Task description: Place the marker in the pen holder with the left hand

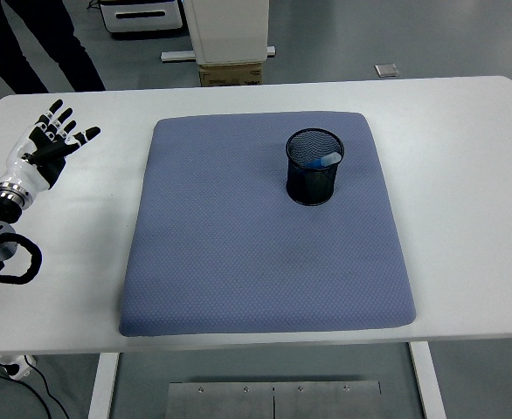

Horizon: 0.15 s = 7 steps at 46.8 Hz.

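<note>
We judge the job done: the marker (pixel 328 160) (its pale tip showing) leans inside the holder (pixel 314 168) on the mat (pixel 238 236). Our left hand (pixel 48 147) hovers well apart at the table's (pixel 466 140) left edge, fingers spread wide, holding nothing.

A white table (pixel 466 175) carries a blue-grey mat (pixel 256 244) spread flat over its middle. Beyond the far edge, a cardboard box (pixel 230 73) sits on the grey floor (pixel 396 39), and a person's dark trouser legs (pixel 38 44) stand at the top left.
</note>
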Motion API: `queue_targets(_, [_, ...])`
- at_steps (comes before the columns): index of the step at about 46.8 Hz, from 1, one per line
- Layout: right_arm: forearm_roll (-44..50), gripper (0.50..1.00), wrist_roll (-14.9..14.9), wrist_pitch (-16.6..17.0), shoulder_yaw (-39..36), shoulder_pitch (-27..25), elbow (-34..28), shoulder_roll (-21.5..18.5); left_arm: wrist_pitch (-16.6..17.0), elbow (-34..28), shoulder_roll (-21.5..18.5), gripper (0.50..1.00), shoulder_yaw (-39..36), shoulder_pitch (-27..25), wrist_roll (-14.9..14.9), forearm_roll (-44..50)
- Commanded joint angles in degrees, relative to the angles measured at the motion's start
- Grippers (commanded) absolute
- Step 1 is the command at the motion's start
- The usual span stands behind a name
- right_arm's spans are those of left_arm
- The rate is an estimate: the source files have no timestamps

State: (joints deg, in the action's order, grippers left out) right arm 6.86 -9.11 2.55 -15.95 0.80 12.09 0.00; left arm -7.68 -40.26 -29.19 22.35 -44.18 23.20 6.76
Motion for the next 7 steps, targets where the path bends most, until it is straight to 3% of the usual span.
queue_targets(1, [0.0, 1.0, 0.0, 0.0, -0.1, 0.2, 0.0, 0.0, -0.6, 0.0, -0.6, 1.0, 0.1, 0.2, 0.0, 0.0])
queue_targets(7, [0.3, 1.0, 0.1, 0.0, 0.1, 0.2, 0.0, 0.0, -0.8, 0.0, -0.9, 1.0, 0.1, 0.2, 0.0, 0.0])
